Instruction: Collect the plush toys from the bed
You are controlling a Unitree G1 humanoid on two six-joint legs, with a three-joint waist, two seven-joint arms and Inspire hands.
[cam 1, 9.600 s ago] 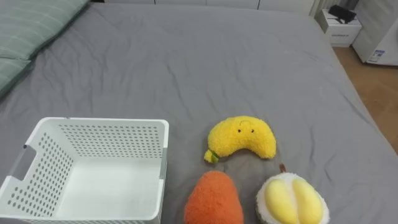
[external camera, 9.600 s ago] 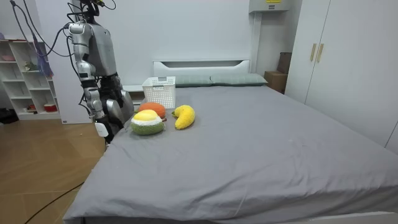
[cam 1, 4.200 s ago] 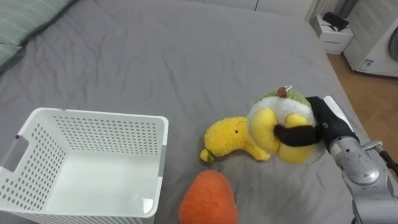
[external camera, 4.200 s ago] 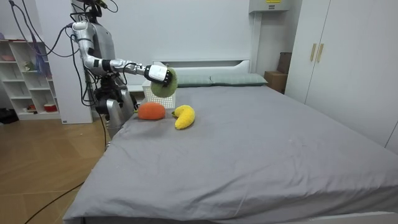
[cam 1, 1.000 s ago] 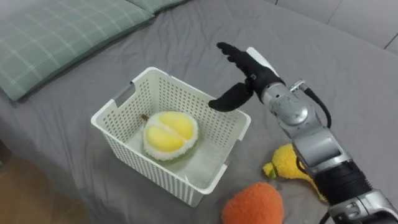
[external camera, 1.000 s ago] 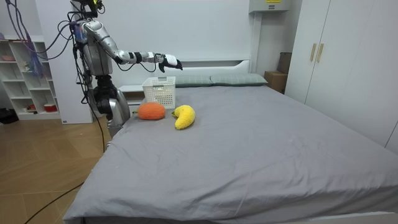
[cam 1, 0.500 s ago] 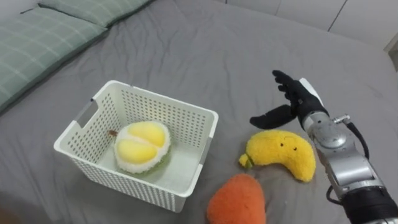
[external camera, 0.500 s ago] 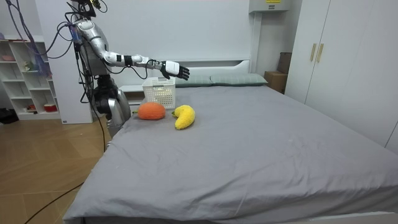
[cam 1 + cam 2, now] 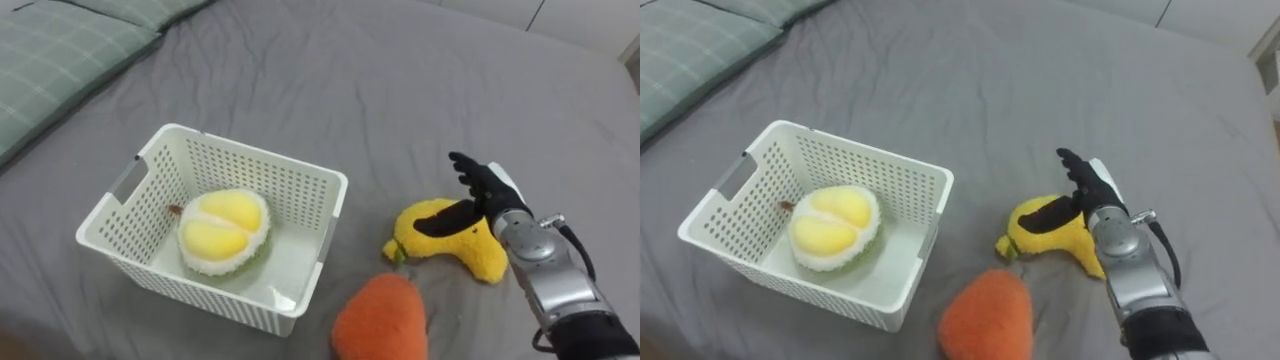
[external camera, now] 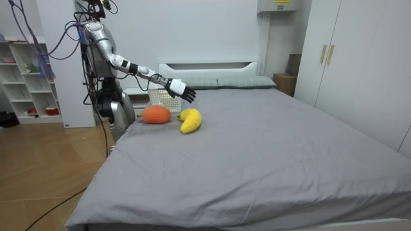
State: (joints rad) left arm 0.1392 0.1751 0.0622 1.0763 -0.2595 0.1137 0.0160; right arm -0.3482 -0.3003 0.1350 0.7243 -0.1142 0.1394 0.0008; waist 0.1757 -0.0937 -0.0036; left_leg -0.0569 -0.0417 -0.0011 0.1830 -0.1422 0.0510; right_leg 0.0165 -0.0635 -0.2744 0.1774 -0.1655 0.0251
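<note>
Reaching for the yellow banana toy (image 9: 455, 250), I am bringing my right robot hand (image 9: 487, 193) down over it. My fingers are spread wide and my thumb is sticking out, just above the banana, and I am not holding anything yet. The banana is lying on the grey bed (image 9: 350, 80), just beside the orange toy (image 9: 382, 320) and near the white basket (image 9: 255, 153).

The round yellow and green toy (image 9: 222, 232) is sitting inside the basket now. A few seconds ago I was carrying it in this robot hand, and one second ago the robot hand was hovering over the basket with nothing in it. So one toy is in and two are waiting on the bed.

Half a second ago my robot hand was higher up. Now it is coming lower and closer, so I think the banana is next. It looks soft and squashy, so I should be closing my fingers around its fat middle.

A green checked pillow (image 9: 50, 60) is lying well apart from the toys.
</note>
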